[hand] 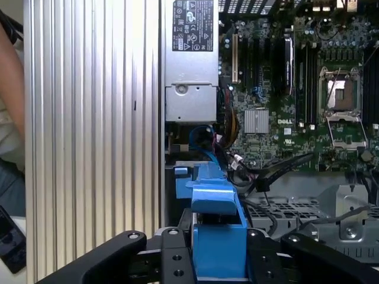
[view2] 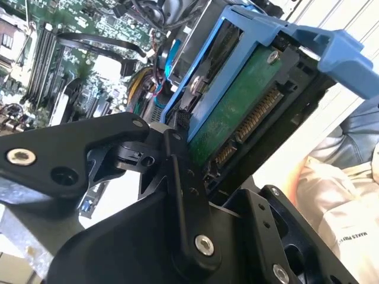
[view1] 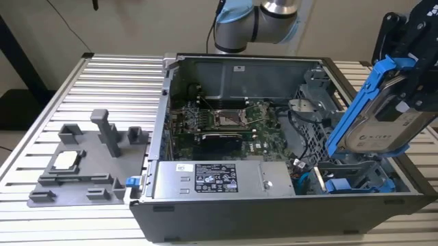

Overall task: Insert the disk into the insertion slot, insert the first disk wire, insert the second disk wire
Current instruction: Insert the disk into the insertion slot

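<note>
The disk (view1: 380, 128) is pinched in the pincer (view1: 416, 87), which squeezes its blue frame (hand: 216, 236) from both sides. The disk hangs in the air, tilted, with its low end over the insertion slot (view1: 356, 182). The slot is the blue-edged bay in a corner of the open computer case (view1: 274, 220), at the exterior view's right. Some wires (view1: 300, 177) lie just beside the slot, and the grey power box (view1: 205, 179) sits next to them. The case stands on the ribbed metal surface (view1: 102, 77). I think the step now is putting the disk in. To do it well, the frame should line up straight with the slot's sides, go in slowly, and not catch the wires.
</note>
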Controlling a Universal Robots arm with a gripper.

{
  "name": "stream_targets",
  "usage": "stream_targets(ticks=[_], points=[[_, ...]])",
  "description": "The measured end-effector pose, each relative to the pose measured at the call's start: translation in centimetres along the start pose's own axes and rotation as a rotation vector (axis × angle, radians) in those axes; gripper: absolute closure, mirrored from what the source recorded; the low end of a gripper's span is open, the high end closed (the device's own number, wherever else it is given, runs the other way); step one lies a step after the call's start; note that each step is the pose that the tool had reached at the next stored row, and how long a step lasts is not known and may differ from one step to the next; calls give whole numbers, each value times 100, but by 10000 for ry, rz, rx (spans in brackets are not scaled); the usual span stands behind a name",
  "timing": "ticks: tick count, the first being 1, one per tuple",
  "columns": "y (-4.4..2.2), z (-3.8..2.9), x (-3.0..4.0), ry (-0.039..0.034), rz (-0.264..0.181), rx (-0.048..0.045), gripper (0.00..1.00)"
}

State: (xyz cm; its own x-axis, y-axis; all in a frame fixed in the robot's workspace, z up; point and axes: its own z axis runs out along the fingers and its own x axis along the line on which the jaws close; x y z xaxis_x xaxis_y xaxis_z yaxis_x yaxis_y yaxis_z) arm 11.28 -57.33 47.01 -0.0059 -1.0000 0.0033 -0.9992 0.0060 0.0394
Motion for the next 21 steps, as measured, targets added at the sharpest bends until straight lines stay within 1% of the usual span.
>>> stream_targets(ticks=[10, 15, 21], points=[[-24, 172, 6, 4, -152, -9, 67], [-60, 241, 11, 9, -267, -44, 67], [-85, 321, 19, 16, -412, -47, 67]])
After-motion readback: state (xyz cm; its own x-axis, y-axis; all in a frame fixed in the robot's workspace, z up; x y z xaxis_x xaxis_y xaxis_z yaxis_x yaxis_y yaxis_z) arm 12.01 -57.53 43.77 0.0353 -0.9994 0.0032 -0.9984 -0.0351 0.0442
